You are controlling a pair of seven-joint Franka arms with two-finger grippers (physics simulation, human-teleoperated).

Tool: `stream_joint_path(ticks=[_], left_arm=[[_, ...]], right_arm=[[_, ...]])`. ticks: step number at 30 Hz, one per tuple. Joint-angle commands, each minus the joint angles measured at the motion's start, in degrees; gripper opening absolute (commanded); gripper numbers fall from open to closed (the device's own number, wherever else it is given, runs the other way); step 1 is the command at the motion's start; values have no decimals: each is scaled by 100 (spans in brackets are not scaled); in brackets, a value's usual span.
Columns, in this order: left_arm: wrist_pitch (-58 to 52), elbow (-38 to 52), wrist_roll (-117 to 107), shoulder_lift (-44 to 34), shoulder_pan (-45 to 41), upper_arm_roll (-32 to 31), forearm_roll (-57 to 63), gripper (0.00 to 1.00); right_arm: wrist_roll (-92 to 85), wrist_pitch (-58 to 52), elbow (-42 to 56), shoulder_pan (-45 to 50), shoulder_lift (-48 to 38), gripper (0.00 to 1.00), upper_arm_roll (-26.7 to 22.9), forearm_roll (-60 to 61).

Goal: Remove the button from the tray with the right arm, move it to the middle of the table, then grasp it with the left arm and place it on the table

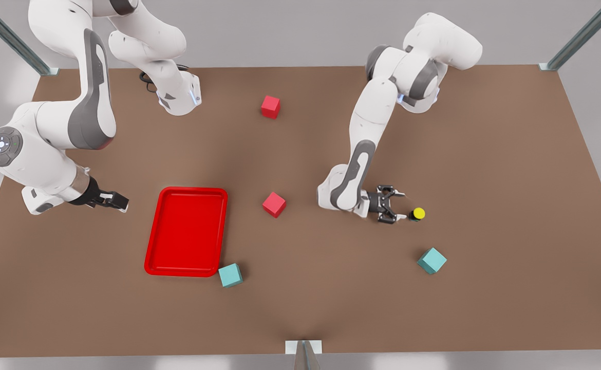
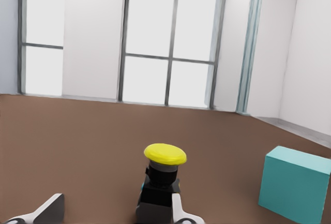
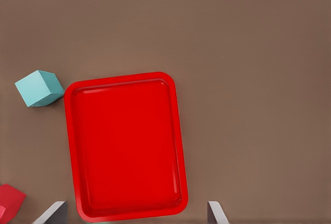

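The small yellow-capped button on its grey-black base [image 1: 417, 214] stands upright on the plain brown worktop [image 1: 485, 169], right of frame centre — well apart from the shallow red tray [image 1: 152, 257]. The left gripper [image 1: 394, 204] is spread open just beside it, seemingly released. Retreat level and straight — avoid tipping the button. The right gripper [image 1: 118, 200] waits, open, near the tray.

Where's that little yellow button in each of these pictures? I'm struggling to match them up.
Front view: the button stands toward the front view's right, just past the open left gripper.
Left wrist view: close ahead, beside one finger.
Right wrist view: aimed elsewhere, at the red tray.
Shared landmark: the teal cube near the button.
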Motion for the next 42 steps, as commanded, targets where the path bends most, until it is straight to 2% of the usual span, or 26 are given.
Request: stream_joint_path(ticks=[1,6,9,13,16,18,20,21,22,23,24,25,30,42], left_arm=[[-114,-110,168,-179,-18,-9,-33,100],[-475,-286,677,-794,-26,-132,-121,100],[-493,-550,2512,-2155,79,-132,-419,100],[158,-400,6486,-3747,343,-71,-2361,100],[281,549,9272,-3862,1142,-53,-4268,100],[264,734,11918,-4038,2144,-53,-5815,100],[79,760,15222,-4038,3207,-53,-6563,100],[-255,1032,16460,-3994,3498,-27,-6546,100],[-308,1085,16946,-4134,3489,255,-6414,100],[34,910,16841,-4336,3261,176,-5712,100],[675,173,16841,-4828,3190,149,-5412,100],[914,-66,16824,-4952,3199,149,-5421,100],[879,250,16700,-4697,3190,0,-5430,100],[861,250,16630,-4565,3199,0,-5447,100]], right_arm=[[-15,-2,3,0,-5,100,-1,4],[-15,-2,3,0,-5,100,-1,4],[-15,-2,3,0,-5,100,-1,13],[-15,-2,3,0,-5,100,-1,13],[-15,-2,11,0,-5,100,-1,13],[-15,-2,3,0,-5,100,-1,13],[-15,-2,11,0,-5,100,-1,4],[-15,-2,3,0,-5,100,-1,13],[-15,-2,3,0,-5,100,-1,13],[-15,-2,3,0,-5,100,-1,13],[-24,-2,3,0,-5,100,-1,13],[-24,-2,3,0,-5,100,-1,13],[-15,-2,3,0,-5,100,-1,13],[-15,-2,11,0,-5,100,-1,13]])
